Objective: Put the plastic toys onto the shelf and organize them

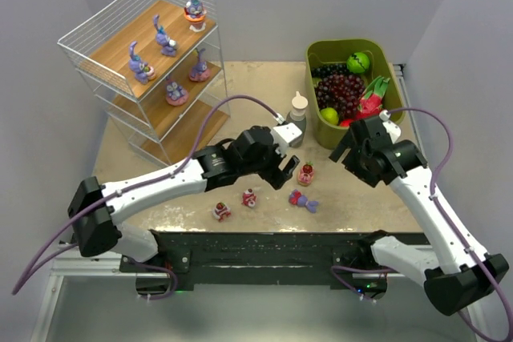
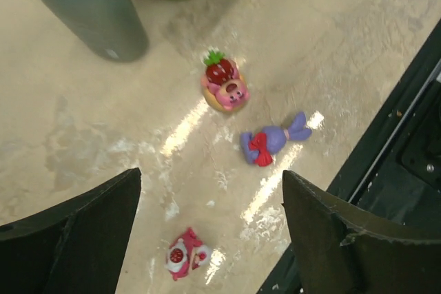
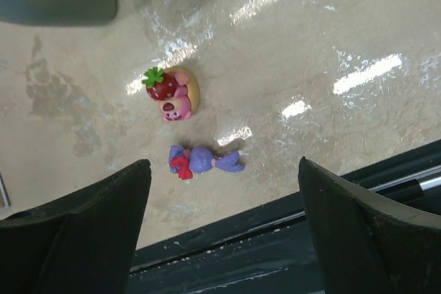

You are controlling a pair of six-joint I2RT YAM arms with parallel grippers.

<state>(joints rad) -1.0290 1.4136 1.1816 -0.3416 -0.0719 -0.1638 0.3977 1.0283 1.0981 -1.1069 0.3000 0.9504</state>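
The shelf (image 1: 112,50) of white wire and wooden boards stands at the back left, with several purple bunnies (image 1: 167,41) on its top two tiers. Loose on the table are a strawberry-topped pink piece (image 1: 306,173), a purple bunny lying flat (image 1: 303,200), and two red-and-white pieces (image 1: 250,197) (image 1: 221,211). My left gripper (image 1: 287,172) hovers open just left of the strawberry piece (image 2: 224,84). One red-and-white piece (image 2: 185,256) lies below its gap (image 2: 210,232). My right gripper (image 1: 346,152) is open and empty (image 3: 224,232), above the lying bunny (image 3: 203,160) and the strawberry piece (image 3: 172,93).
An olive-green bin (image 1: 321,54) at the back right holds grapes (image 1: 341,92), a green apple (image 1: 358,62) and a dragon fruit (image 1: 370,102). A grey bottle with a white cap (image 1: 297,122) stands beside the bin, close to my left gripper. The table's front edge is just beyond the lying bunny.
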